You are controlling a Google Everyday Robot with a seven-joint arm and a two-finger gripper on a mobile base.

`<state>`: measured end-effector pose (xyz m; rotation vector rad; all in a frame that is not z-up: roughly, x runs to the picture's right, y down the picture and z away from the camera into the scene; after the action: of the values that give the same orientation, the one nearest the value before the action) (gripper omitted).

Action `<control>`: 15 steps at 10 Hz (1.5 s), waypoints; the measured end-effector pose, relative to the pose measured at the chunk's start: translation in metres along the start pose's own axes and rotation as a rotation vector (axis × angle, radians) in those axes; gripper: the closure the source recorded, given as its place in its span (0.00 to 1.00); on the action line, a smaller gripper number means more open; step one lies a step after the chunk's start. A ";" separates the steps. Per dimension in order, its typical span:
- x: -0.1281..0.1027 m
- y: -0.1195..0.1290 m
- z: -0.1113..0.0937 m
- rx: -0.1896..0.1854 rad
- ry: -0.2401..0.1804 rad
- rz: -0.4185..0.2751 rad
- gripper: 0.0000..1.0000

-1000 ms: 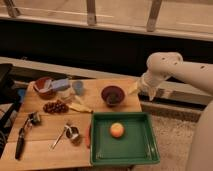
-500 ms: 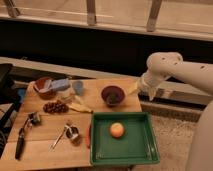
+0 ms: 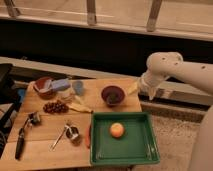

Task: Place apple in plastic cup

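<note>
The gripper, jaws spread and empty, hung beside the table's far right corner, the apple lying nearer and leftward in a green tray, the plastic cup farther left.

This is looking like a mock kitchen counter set up in an indoor robot test space: a pale wooden tabletop is filling the lower left of the frame, carrying a dark maroon round bowl, a red-brown bowl, a cluster of dark red grapes, a black-handled kitchen tool and a green plastic tray. A metal railing with upright posts is running along the top edge, and speckled grey flooring is showing at the lower right. A white robot arm is reaching in from the right, its gripper hanging with jaws apart just past the table's right edge.
</note>
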<state>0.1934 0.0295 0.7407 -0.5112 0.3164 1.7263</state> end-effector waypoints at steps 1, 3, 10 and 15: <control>0.006 0.020 -0.009 -0.004 -0.003 -0.062 0.26; 0.023 0.050 -0.009 -0.004 0.014 -0.146 0.26; 0.076 0.065 0.035 0.013 0.147 -0.236 0.26; 0.074 0.074 0.039 0.026 0.149 -0.269 0.26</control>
<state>0.1035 0.0952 0.7331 -0.6351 0.3589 1.4259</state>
